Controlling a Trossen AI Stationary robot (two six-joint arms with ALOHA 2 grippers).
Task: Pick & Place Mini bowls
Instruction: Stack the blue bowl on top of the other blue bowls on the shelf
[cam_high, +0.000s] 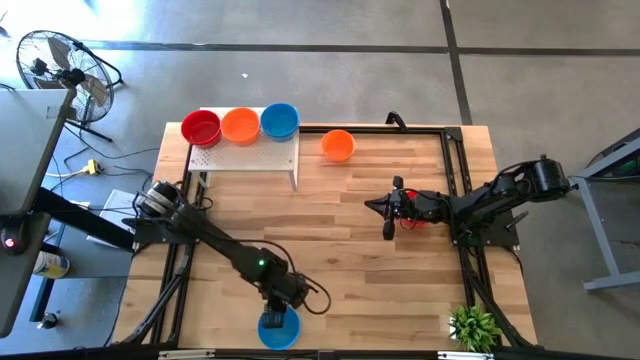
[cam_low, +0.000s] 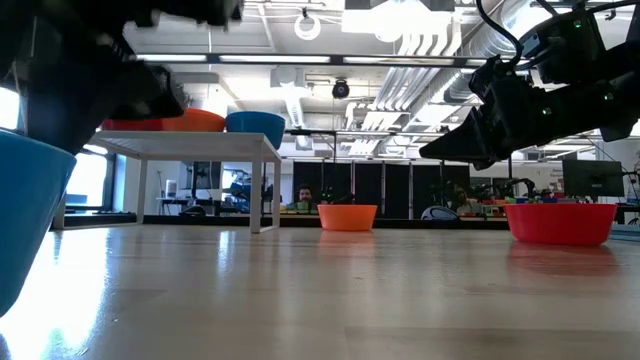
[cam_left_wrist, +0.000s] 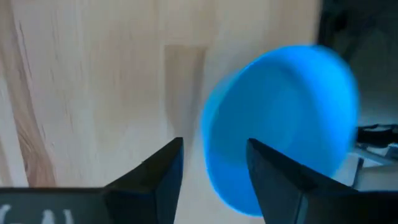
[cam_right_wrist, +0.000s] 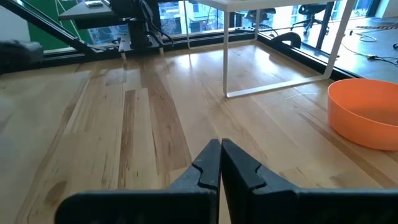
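A: Left gripper (cam_high: 283, 305) state?

B: Fingers spread, holding nothing. The blue bowl (cam_high: 279, 329) sits just past the tips at the near table edge (cam_high: 330, 346). No room beyond it; open wood to the side and back toward the middle.

A: Bowl contact?

B: In the left wrist view the blue bowl (cam_left_wrist: 281, 127) lies ahead of one finger (cam_left_wrist: 273, 180) and is smeared, so I can't tell whether it touches. The low view cuts it off at the frame edge; only part of the wall (cam_low: 30, 215) shows.

A: Right side?

B: Right gripper (cam_high: 388, 209) hangs mid-table with fingers pressed together, empty. A red bowl (cam_high: 417, 218) is right under the arm behind the tips, mostly hidden from above; the low view shows it upright (cam_low: 560, 222). An orange bowl (cam_high: 338, 145) stands ahead of that gripper, near the far edge, with clear wood between.

A: Others?

B: Red (cam_high: 201, 127), orange (cam_high: 240, 125) and blue (cam_high: 279, 121) bowls sit in a row touching on the white perforated board (cam_high: 250, 155), a raised stand at the far edge, well away from both grippers. All plain, round, open side up.
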